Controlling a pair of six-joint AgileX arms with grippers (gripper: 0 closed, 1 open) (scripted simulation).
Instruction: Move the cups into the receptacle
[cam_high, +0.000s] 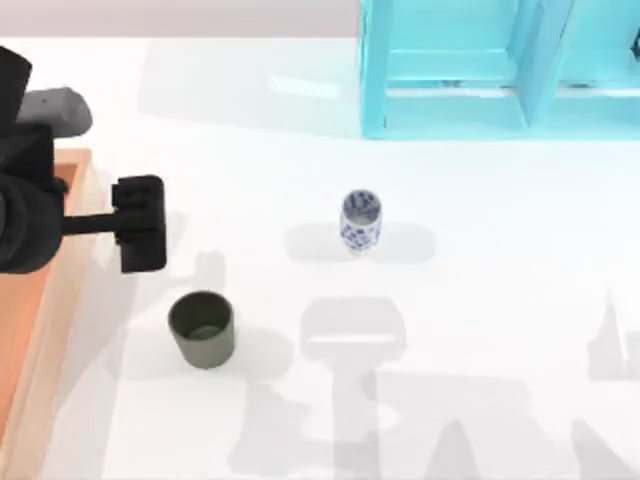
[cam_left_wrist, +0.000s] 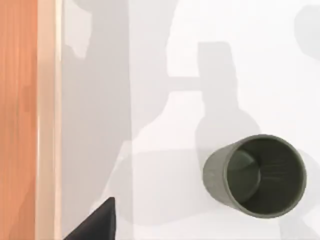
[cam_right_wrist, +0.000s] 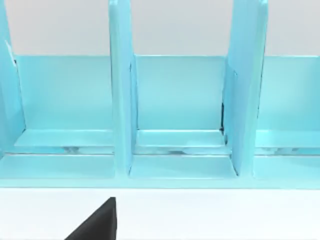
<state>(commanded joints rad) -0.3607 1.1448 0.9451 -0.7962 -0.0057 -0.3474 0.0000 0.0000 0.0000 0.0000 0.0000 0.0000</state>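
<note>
The left gripper (cam_high: 140, 224) is hovering over bare table at the left side, just beside the tray (cam_high: 40, 330) and holding nothing; whether its fingers are spread or pressed together cannot be told. The olive cup (cam_high: 203, 328) is standing upright on the table near it, toward the front, apart from the gripper and clear of the tray's raised rim. The left wrist view is looking straight down into that cup (cam_left_wrist: 256, 175), its mouth open and empty, with the tray's rim (cam_left_wrist: 47, 120) running along the left edge of the picture. The patterned cup (cam_high: 360, 222) is standing upright near the table's middle, well apart from both the gripper and the tray. The right arm is facing the turquoise shelf (cam_right_wrist: 175, 115) at the back of the table. By the look of things, the task is not yet begun in earnest: both cups are standing outside the tray, and each is waiting to be grasped, carried and set down inside.
</note>
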